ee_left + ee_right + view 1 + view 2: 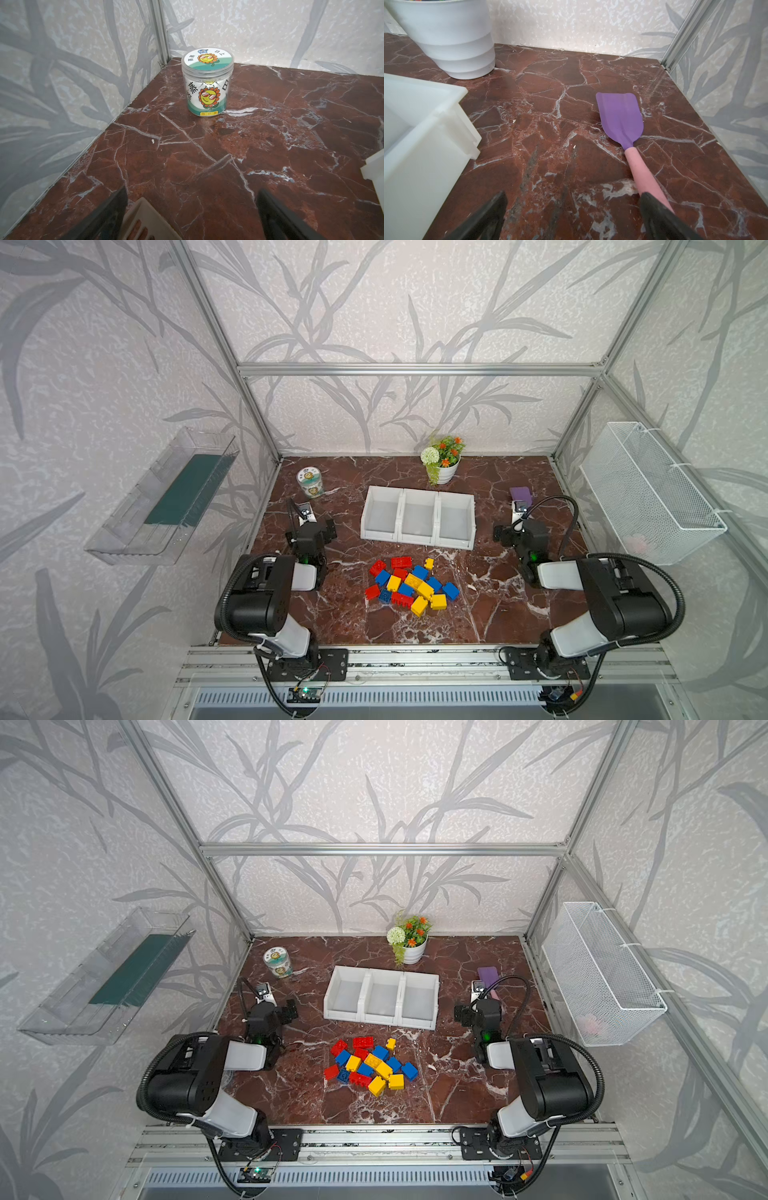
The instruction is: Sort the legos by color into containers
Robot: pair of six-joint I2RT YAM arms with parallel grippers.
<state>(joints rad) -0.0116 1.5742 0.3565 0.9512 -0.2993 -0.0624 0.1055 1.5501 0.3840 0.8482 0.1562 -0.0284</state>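
Red-brown marbled tabletop [498, 614] within wallpapered aluminium frame [415, 369]. Three joined white plastic open-top bins [417, 516] mid-table. Heap of small red, yellow and blue studded plastic bricks [411, 585] on bare marble just in front of bins. Left gripper [191, 203] spread wide, gripping nothing, facing clear sunflower-labelled jar [207, 83]. Right gripper [573, 203] equally wide, empty, beside purple-bladed, pink-handled spatula [620, 116].

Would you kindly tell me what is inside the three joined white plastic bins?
Nothing visible: the three joined white plastic bins show bare floors in both top views. A strip behind each low front lip is hidden. Red, yellow, blue bricks lie outside.
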